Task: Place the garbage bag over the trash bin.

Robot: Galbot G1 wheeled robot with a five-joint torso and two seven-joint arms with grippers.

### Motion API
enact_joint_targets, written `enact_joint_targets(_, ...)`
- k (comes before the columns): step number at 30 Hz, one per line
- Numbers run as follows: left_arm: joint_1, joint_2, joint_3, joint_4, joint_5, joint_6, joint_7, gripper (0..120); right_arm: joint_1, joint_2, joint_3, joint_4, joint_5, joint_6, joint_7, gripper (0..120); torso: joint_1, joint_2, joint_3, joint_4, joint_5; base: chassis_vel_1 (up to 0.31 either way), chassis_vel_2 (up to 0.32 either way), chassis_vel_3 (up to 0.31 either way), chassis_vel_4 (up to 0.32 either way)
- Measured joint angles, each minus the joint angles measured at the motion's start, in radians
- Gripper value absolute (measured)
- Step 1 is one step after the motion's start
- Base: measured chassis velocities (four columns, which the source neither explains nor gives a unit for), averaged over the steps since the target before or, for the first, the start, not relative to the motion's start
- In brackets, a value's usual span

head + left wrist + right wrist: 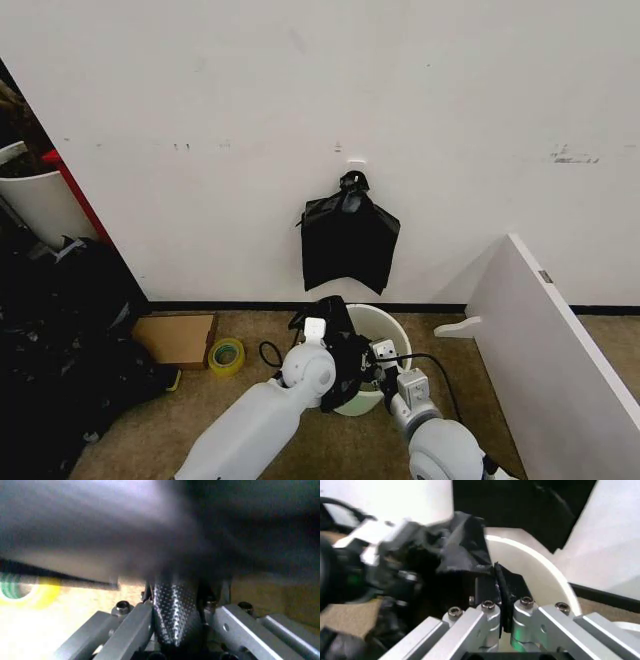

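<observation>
While the small round white plastic trash bin (pixel 392 332) stands on the floor below the wall, the crinkled glossy black garbage bag (pixel 345 362) drapes over its near-left rim. Both the left hand (pixel 175 624) and right hand (pixel 501 592) are clamped on the bag's plastic.

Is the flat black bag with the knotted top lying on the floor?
No, the knotted black bag hangs on the white wall, well above the carpet floor.

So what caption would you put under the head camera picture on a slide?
Both hands, left and right, hold the black garbage bag at the rim of the white trash bin.
</observation>
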Motion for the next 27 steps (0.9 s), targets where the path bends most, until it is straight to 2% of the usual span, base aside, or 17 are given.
enact_joint_targets(11, 0.072, 0.075, -0.100, -0.095, 0.046, -0.083, 0.057, 1, -0.033, -0.005, 0.098, 0.036, 0.095, -0.026, 0.039, 0, 0.000, 0.000, 0.000, 0.0002, 0.0001, 0.000, 0.000, 0.000, 0.000)
enact_joint_targets(18, 0.123, 0.088, -0.156, -0.163, 0.055, -0.106, 0.072, 1, -0.047, -0.005, 0.125, 0.004, 0.110, -0.050, 0.069, 0, 0.000, 0.000, 0.000, 0.0001, 0.0000, 0.000, 0.000, 0.000, 0.000)
enact_joint_targets(27, 0.171, 0.108, -0.186, -0.209, 0.071, -0.123, 0.096, 1, -0.038, 0.012, 0.125, -0.050, 0.105, -0.043, 0.088, 0, 0.000, 0.000, 0.000, 0.0002, 0.0000, 0.000, 0.000, 0.000, 0.000)
